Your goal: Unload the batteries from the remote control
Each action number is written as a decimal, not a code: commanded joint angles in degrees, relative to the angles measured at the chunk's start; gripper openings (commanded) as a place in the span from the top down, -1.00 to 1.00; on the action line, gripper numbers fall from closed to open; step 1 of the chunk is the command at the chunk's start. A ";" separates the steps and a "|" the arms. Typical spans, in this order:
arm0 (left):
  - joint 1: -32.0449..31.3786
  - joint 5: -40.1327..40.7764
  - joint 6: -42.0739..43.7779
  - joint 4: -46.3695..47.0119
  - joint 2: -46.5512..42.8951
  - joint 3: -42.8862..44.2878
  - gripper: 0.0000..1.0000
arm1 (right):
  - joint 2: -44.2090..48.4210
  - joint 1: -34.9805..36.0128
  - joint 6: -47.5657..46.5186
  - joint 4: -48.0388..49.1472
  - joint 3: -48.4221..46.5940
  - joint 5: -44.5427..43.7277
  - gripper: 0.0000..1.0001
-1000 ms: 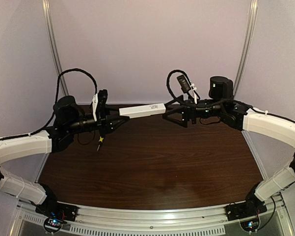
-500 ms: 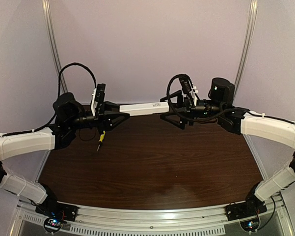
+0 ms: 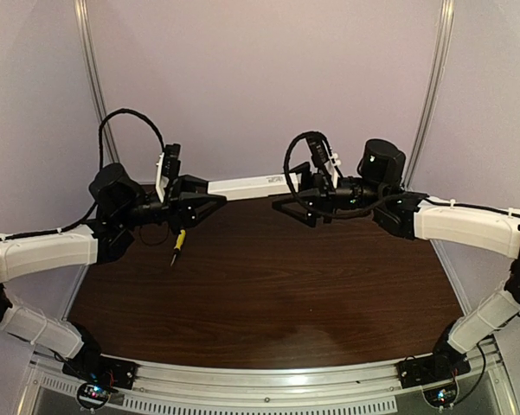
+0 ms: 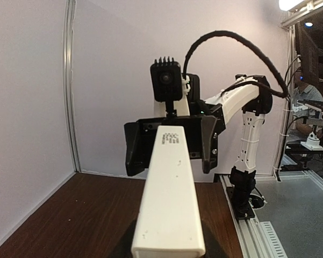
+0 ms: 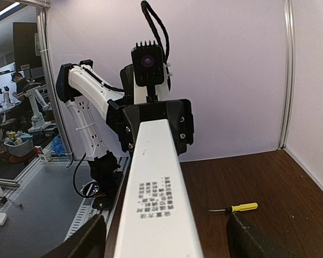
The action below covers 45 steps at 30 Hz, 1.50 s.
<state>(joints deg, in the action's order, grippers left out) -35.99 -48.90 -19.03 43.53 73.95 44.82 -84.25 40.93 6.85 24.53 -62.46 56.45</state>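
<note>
Robotics laboratory test cell. A dark wood-grain bench [image 3: 268, 294] is enclosed by plain pale lilac panels [image 3: 260, 78] held in aluminium uprights [image 3: 93, 82], with a slotted metal rail [image 3: 268, 380] along its near edge carrying the arm bases. Beyond the cell, the right wrist view shows a person [image 5: 22, 86] at another workstation beside a further white robot arm [image 5: 36, 107]; the left wrist view shows more equipment [image 4: 311, 123] at far right.
</note>
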 commanded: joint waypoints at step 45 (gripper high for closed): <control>0.39 3.81 -2.24 10.01 -1.91 -3.77 1.00 | -3.12 1.90 5.17 11.96 -2.63 -1.42 -0.15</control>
<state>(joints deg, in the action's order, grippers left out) -35.94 -45.82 -21.04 49.74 73.49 41.54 -86.91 42.52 11.11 33.87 -63.51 55.20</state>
